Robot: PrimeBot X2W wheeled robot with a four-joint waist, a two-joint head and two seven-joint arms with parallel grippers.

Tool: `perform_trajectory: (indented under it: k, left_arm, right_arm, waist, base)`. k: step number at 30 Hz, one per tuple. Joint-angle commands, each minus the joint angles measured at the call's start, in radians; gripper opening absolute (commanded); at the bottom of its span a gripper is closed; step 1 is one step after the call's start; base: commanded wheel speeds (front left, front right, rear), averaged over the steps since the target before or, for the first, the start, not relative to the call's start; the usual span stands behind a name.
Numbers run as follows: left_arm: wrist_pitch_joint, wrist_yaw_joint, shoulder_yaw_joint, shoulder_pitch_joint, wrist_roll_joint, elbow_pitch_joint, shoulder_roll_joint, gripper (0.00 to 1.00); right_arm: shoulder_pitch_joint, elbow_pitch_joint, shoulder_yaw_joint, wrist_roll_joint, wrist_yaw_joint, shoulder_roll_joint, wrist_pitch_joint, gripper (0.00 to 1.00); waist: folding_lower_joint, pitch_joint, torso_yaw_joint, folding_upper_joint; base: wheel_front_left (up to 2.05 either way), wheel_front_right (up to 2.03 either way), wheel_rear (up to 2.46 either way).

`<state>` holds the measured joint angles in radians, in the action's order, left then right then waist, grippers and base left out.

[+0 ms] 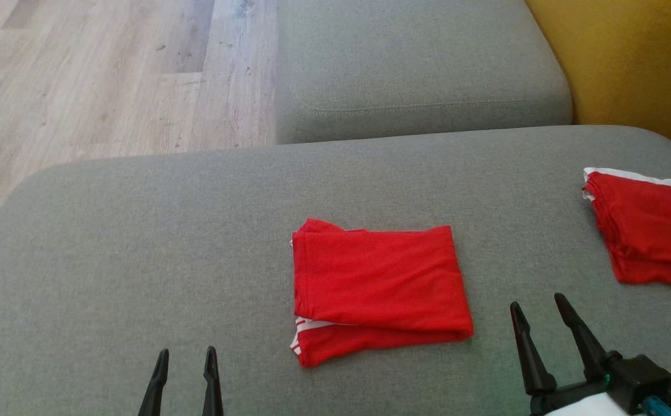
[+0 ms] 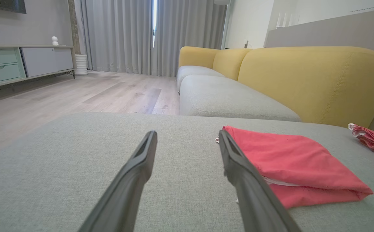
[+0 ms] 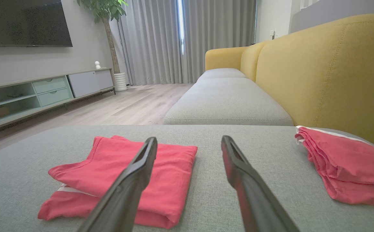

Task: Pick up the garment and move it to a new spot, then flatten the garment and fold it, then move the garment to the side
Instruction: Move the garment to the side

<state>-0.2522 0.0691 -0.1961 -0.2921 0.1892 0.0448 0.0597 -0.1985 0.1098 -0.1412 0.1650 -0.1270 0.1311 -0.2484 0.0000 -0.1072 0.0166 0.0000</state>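
Observation:
A red garment (image 1: 378, 286) with white trim lies folded into a neat rectangle at the middle of the grey sofa cushion (image 1: 138, 260). The left wrist view has it (image 2: 290, 164) just right of my fingers; the right wrist view has it (image 3: 161, 174) at lower left. My left gripper (image 1: 186, 352) is open near the front edge, left of the garment and apart from it. My right gripper (image 1: 537, 306) is open too, just right of the garment's near corner, holding nothing.
A second folded red garment (image 1: 647, 231) with a white band lies at the cushion's far right edge. Another grey seat cushion (image 1: 416, 69) sits behind, with the yellow sofa back (image 1: 630, 63) to the right. Wooden floor (image 1: 98, 75) lies to the left.

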Motion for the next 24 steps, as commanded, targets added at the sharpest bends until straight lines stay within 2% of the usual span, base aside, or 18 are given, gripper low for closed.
perform_trajectory:
  k: [1,9,24]
  left_arm:
    - [-0.01,-0.005,0.035,0.029,-0.007,-0.037,-0.009,1.0]
    - [-0.01,-0.015,0.041,0.019,-0.015,-0.035,-0.009,1.0]
    - [-0.01,-0.002,0.036,0.014,-0.007,-0.02,-0.009,1.0]
  right_arm:
    - [0.022,-0.033,-0.014,-0.009,-0.004,0.004,-0.013,1.0]
    - [0.019,-0.022,-0.009,-0.021,-0.004,-0.009,-0.013,1.0]
    - [0.03,0.002,-0.019,-0.034,-0.004,-0.005,-0.013,1.0]
  waist:
    - [0.0,-0.002,-0.002,0.0]
    - [0.0,-0.009,-0.011,0.0]
    - [0.0,-0.029,-0.034,0.0]
  base:
    - [0.0,0.0,0.0]
    - [0.0,0.0,0.0]
    - [0.0,0.0,0.0]
